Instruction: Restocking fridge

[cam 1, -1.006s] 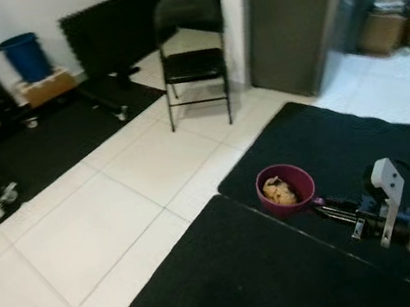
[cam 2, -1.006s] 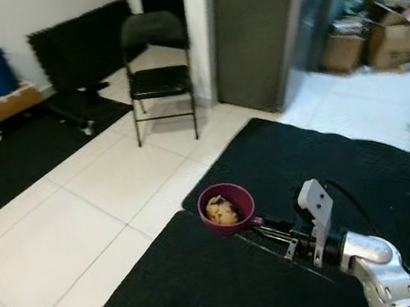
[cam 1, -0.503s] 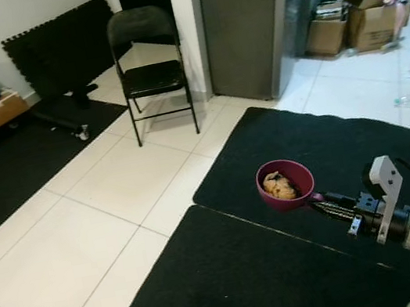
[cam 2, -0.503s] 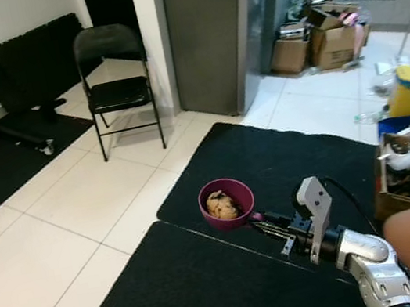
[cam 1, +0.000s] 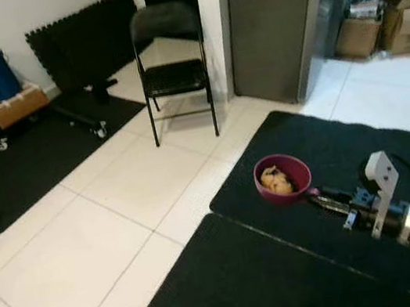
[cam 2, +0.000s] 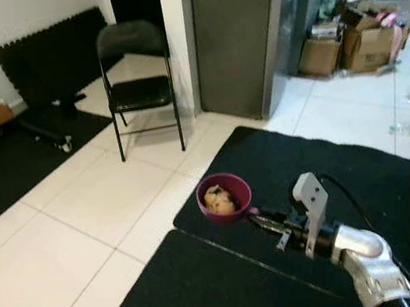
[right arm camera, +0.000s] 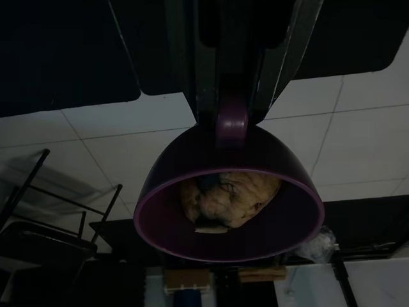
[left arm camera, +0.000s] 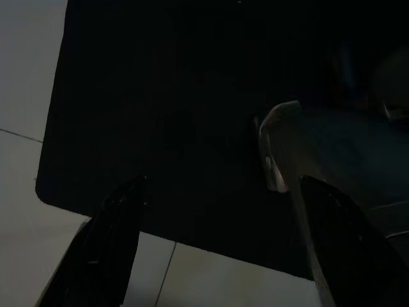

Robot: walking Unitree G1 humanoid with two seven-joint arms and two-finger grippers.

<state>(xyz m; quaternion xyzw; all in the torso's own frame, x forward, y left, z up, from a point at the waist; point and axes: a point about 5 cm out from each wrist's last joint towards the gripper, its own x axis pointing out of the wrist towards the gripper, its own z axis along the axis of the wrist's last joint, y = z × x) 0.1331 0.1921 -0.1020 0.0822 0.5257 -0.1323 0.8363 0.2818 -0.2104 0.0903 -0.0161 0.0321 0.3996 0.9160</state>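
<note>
Step in hand: a purple bowl (cam 2: 224, 196) of pale food (cam 2: 219, 198) is being carried across the room toward the fridge (cam 2: 243, 31); judged a transit stage, with the restocking itself not yet done.
Right pincer (cam 2: 258, 218): closed on the bowl's small handle tab, as seen in the right wrist view, with the bowl (right arm camera: 228, 198) held out in front of the arm and roughly level.
Bowl position: held in the air above the edge of a black floor mat (cam 2: 320, 173), well apart from the fridge.
Left pincer (left arm camera: 211, 249): hung idle over dark mat and white tile, its two fingers spread wide with nothing between them.
Fridge: a tall grey body stands beyond the mat, next to a folding chair (cam 2: 136, 74); whether its door is open cannot be told.
Next move, as judged: the approach across the mat is to be continued with the bowl kept level, and the free left pincer would be needed for the door.
Risk: the food could be spilled if the bowl is tipped while walking.
</note>
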